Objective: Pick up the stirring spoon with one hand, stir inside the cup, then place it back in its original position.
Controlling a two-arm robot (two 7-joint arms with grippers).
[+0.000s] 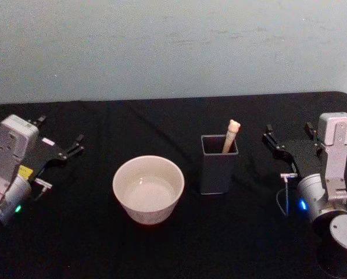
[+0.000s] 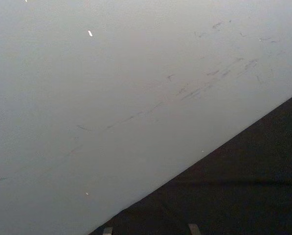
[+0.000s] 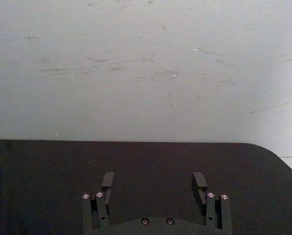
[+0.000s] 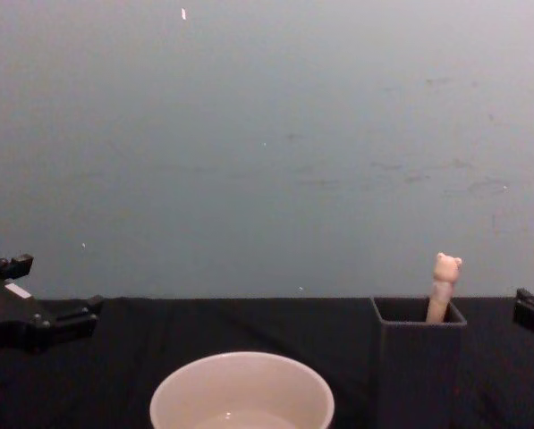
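The stirring spoon (image 1: 231,135) stands in the dark grey square holder (image 1: 218,168), only its beige handle and bear head (image 4: 445,268) showing above the holder's mouth (image 4: 417,313). The cream-white cup (image 1: 148,188) sits to the holder's left, also low in the chest view (image 4: 241,393). My left gripper (image 1: 60,138) rests open at the table's left, well away from the cup. My right gripper (image 1: 288,135) rests open at the right, a short way from the holder, with nothing between its fingers (image 3: 108,182).
A black cloth covers the table (image 1: 92,244), which ends at a pale scuffed wall (image 1: 173,46) behind. The table's far right corner is rounded (image 3: 263,152). Open cloth lies between each gripper and the two vessels.
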